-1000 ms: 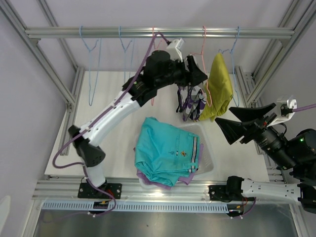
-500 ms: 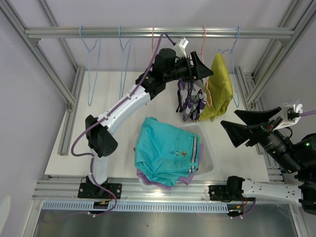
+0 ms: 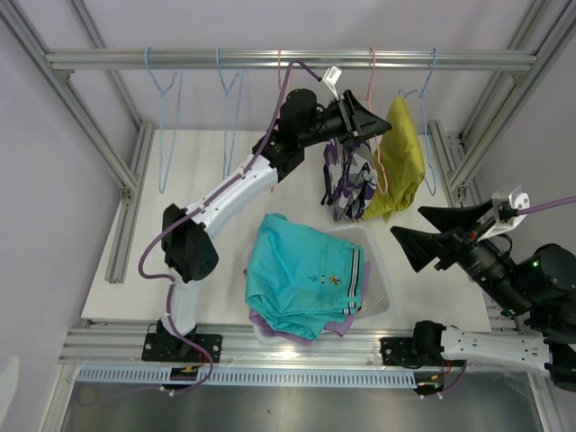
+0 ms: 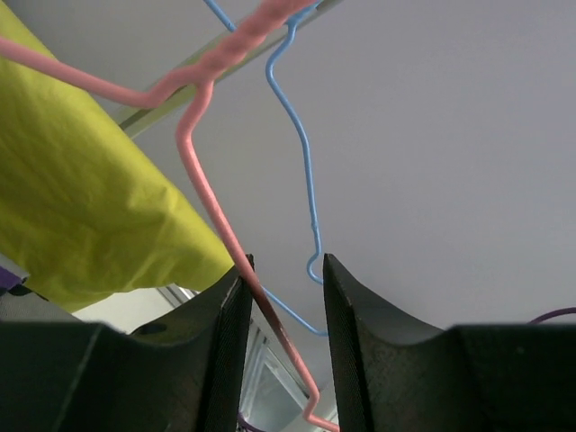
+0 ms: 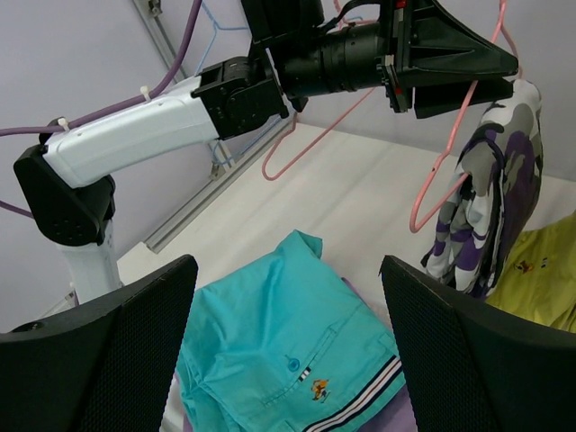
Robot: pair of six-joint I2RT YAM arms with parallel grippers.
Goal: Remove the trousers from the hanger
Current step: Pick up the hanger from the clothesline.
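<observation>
1. Trousers in purple-grey-white camouflage (image 3: 346,184) hang folded over the pink hanger (image 4: 209,193) on the top rail (image 3: 180,59). This pair looks like the one being worked on.
2. Mustard yellow trousers (image 3: 402,157) hang just beside them on a blue hanger (image 4: 301,144), not yet removed.
3. Teal trousers (image 3: 301,270) lie on top of the pile in the clear bin (image 3: 382,292), with a lilac pair (image 3: 270,328) showing at the edge underneath. Judging by how they lie, both are done.
4. Left gripper (image 4: 283,270) is raised to rail height. Its jaws are narrowly apart with the pink hanger wire running between them. The wire sits against one finger (image 4: 229,306), and a gap is visible on the other side, so it is not clamped.
5. Likely reason for this position: pinching the wire would steady the hanger, so the cloth can be pulled off without the hanger swinging.
6. Right gripper (image 3: 407,225) hovers high over the table, near the bin. Its jaws are spread wide and hold nothing. It points toward the camouflage pair and is probably staged to grab the hanging cloth.
7. Empty blue hangers (image 3: 166,99) hang further left on the rail.
</observation>
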